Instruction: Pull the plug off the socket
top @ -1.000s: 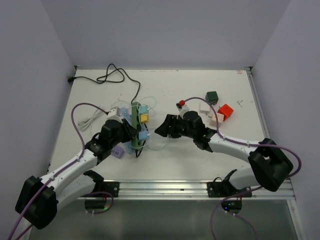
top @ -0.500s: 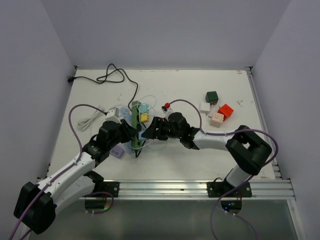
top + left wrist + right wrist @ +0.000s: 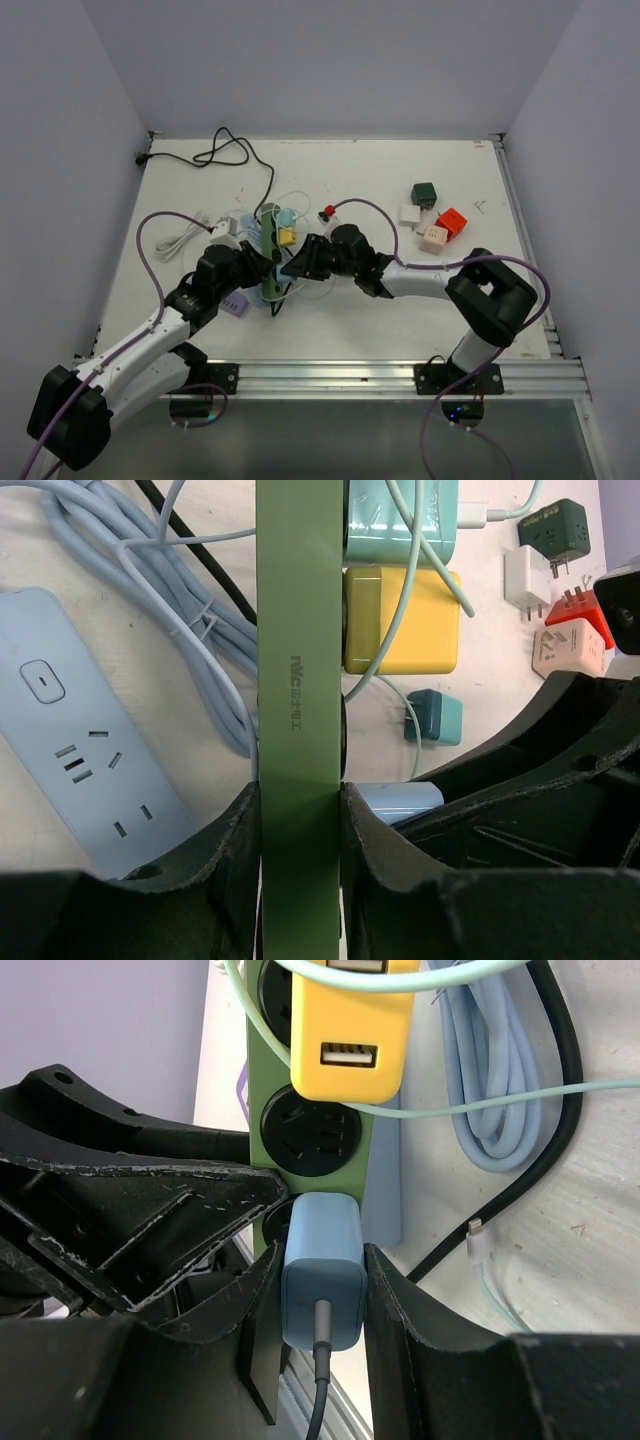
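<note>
Right pincer (image 3: 322,1260) is pressed in on the pale blue plug (image 3: 322,1290), its dark fingers (image 3: 400,1330) flat against the plug's two sides, with a grey lead running out of the plug's near end. The plug is seated in the end outlet of the dark green power strip (image 3: 312,1130), which the left pincer holds up above the table (image 3: 400,320), left of centre. One round outlet next to the plug is bare. Past that outlet, a yellow adapter (image 3: 350,1040) is plugged into the strip, with thin mint cables (image 3: 480,1100) draped across it.

Left pincer (image 3: 300,815) pinches the same strip across its narrow back, just opposite the plug, so the two pincers meet at one end of the strip. In the left wrist view a teal adapter (image 3: 400,520) sits in the strip beyond the yellow one, and a small teal plug (image 3: 435,717) lies loose on the table beside them.

A light blue power strip (image 3: 90,750) lies flat on the strip's other side, with a bundle of pale blue cable (image 3: 200,650) between the two. A black cord (image 3: 230,150) loops from the green strip toward the far left corner, and a purple strip (image 3: 234,302) shows under the left arm. Well apart on the right lie four loose adapters: dark green (image 3: 424,193), white (image 3: 409,214), red (image 3: 451,221) and pink (image 3: 434,238).
</note>
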